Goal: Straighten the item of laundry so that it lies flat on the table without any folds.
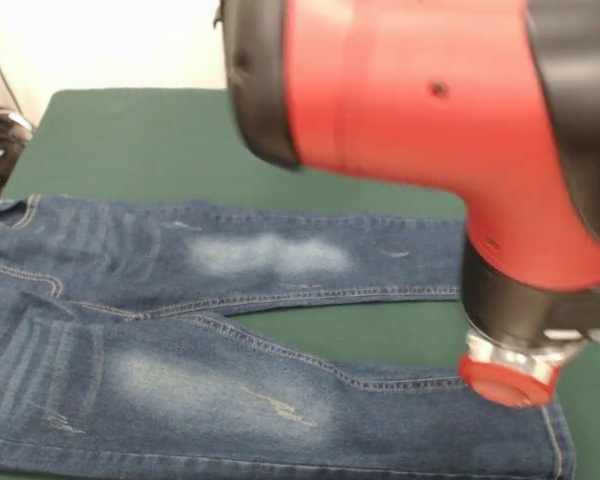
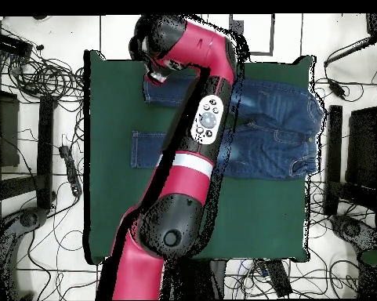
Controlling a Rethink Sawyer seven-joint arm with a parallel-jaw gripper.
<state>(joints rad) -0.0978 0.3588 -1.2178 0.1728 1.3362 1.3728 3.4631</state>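
While the arm hangs above, jeans flat on table; jaws' state impossible to tell.

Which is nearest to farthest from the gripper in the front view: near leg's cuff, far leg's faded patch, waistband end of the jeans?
Measured from the gripper at the right:
1. Near leg's cuff, right beneath it at the lower right.
2. Far leg's faded patch, mid-picture on the upper leg.
3. Waistband end of the jeans, at the far left edge.
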